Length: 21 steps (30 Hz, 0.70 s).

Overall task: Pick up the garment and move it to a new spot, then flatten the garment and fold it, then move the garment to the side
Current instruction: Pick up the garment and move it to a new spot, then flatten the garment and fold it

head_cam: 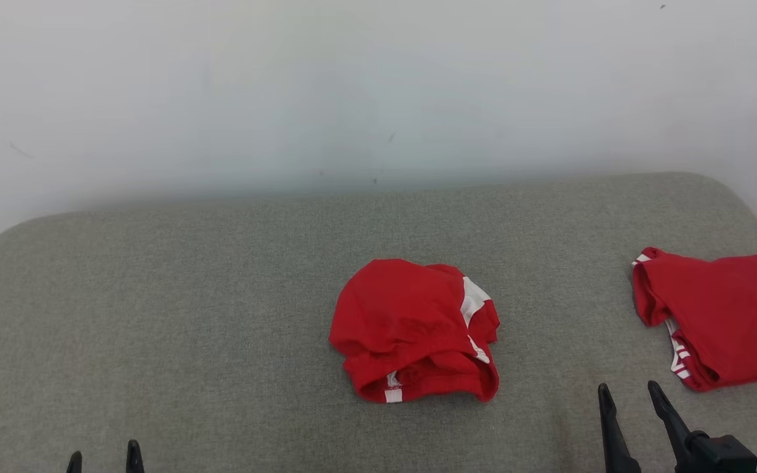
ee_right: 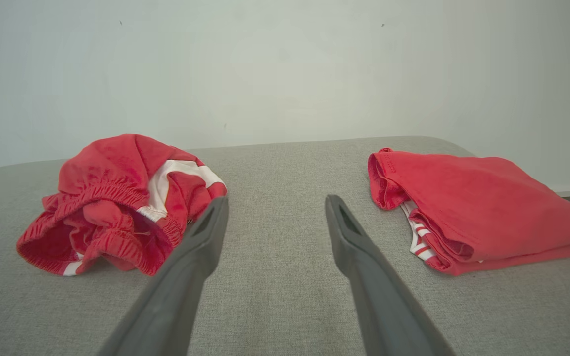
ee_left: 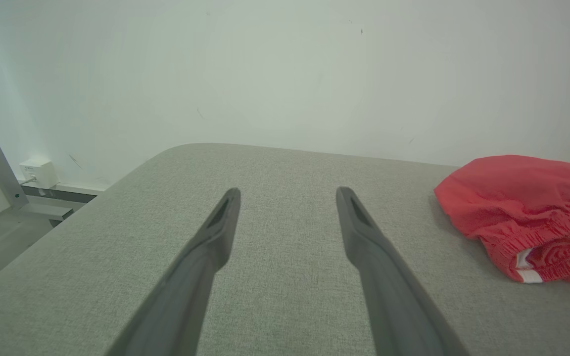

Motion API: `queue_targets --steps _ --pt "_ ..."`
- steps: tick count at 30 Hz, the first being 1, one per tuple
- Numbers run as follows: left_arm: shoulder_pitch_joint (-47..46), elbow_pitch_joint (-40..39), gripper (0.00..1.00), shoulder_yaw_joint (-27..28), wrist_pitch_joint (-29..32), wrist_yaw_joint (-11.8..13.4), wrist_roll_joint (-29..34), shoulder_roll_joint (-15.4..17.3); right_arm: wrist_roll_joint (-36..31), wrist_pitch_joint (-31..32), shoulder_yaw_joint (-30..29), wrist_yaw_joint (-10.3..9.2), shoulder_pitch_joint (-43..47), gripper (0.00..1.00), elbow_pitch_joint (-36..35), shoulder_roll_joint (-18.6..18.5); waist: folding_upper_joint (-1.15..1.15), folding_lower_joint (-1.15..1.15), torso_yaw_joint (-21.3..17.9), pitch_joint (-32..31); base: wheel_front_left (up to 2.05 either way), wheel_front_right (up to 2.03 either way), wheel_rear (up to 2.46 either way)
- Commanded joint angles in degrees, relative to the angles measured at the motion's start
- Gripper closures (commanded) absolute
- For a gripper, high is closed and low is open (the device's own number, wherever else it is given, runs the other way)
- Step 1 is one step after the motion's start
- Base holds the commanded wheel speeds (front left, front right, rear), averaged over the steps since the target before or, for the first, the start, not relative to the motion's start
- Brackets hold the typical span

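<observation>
We have both hands low and idle. The left hand (head_cam: 104, 453) is at the lower left of the head view with only its fingertips in frame. The right hand (head_cam: 628, 389) is at the lower right. Each has its fingers spread apart with nothing between them, and in both wrist views the two dark fingers are over bare grey cloth. We judge this a ready pose, with the pick-up not yet begun.

The crumpled garment (head_cam: 414, 332) lies in the middle of the head view on the grey fabric-covered desk (head_cam: 188, 295), well apart from either hand and a little nearer the right one. We think it sits there so that either arm can reach it. At the right edge of the frame lies a folded red garment (head_cam: 720, 315), flat and squared. To us it looks like a finished piece set aside.

Our garment is red with white stripes, bunched into a loose mound. Its gathered elastic band curls open toward the bottom of the frame. It looks soft and likely to sag when lifted.
</observation>
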Motion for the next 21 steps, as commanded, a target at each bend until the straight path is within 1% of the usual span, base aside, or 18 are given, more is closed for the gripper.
queue_targets --steps 1,7,14,21 --pt "0.6 -0.2 0.0 0.1 -0.2 0.3 -0.2 -0.1 -0.1 -0.4 -0.1 -0.15 0.4 0.0 -0.2 0.1 0.0 0.0 0.0 0.0 0.0 0.0 0.0" --pt "0.7 0.9 0.0 0.1 -0.2 0.3 -0.1 -0.1 -1.1 -0.6 1.3 -0.15 -0.3 0.0 -0.7 -0.2 0.0 0.0 -0.4 -0.3 0.0 0.0 0.0" --pt "0.3 2.9 0.0 -0.3 -0.2 0.0 -0.1 -0.1 -2.5 -0.9 4.2 -0.15 -0.8 0.0 -1.0 -0.6 0.0 0.0 -0.4 -0.4 0.0 0.0 0.0" --pt "-0.3 3.8 0.0 -0.6 -0.2 -0.2 0.0 -0.1 -2.3 -1.0 4.9 -0.15 -1.0 0.0 -1.1 -0.4 0.0 0.0 -0.1 -0.3 0.0 0.0 0.0"
